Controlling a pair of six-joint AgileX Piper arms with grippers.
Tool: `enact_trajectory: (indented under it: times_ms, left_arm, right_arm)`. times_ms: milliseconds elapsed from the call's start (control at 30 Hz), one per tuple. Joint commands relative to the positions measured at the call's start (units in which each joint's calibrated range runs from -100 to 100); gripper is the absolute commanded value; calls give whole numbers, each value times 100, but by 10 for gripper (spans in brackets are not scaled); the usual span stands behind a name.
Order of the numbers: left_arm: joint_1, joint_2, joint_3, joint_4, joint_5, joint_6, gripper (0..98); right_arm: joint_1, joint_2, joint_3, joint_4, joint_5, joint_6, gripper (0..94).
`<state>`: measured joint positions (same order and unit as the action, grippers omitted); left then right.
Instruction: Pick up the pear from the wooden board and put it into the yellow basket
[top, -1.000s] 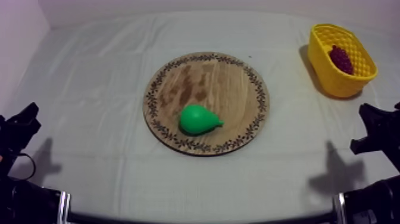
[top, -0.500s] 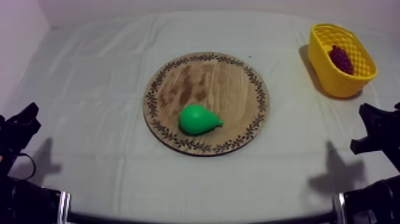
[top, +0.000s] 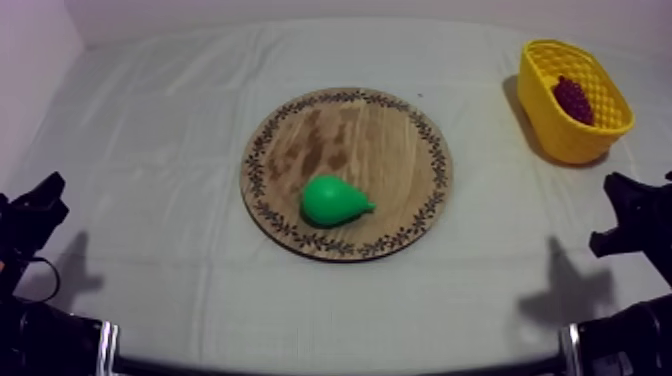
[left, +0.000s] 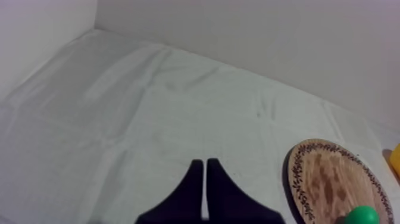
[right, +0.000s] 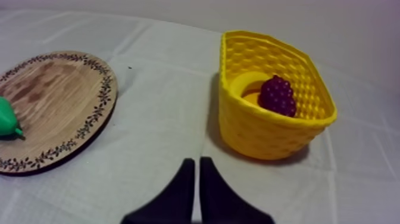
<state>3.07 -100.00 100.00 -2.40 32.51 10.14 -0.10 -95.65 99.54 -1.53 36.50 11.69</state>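
Two grippers, both pinched to a narrow wedge w/ nothing between the fingers. Green pear (top: 335, 201) lies on its side on the wooden board (top: 380, 130), approx 7 o'clock from board centre in top view, narrow end toward 3 o'clock. At the board's 2 o'clock, well apart, sits the yellow basket (top: 560, 145) w/ a bunch of grapes (top: 573, 98) inside. The left gripper (left: 204, 170) hangs low over bare cloth (left: 149, 107); the right gripper (right: 196, 170) hangs over cloth in front of the basket.
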Motion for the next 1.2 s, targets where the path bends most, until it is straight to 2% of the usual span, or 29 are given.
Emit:
enact_trajectory:
  times_ms: [0,200,400,700,933,1167]
  left_arm:
    - [1,0,0,-2,-1,-1,1]
    - [1,0,0,-2,-1,-1,1]
    - [1,0,0,-2,-1,-1,1]
    - [1,0,0,-2,-1,-1,1]
    - [1,0,0,-2,-1,-1,1]
    - [1,0,0,-2,-1,-1,1]
  right_arm:
    - [18,-2,-43,18,-91,223,5]
    - [-36,359,-812,-32,143,651,5]
    - [-263,1340,-2455,-1,1003,864,5]
    - [-1033,3242,-4876,192,2454,1032,5]
    - [-1848,4865,-6358,384,3527,1102,5]
    - [-2568,6461,-7436,570,4111,1077,5]
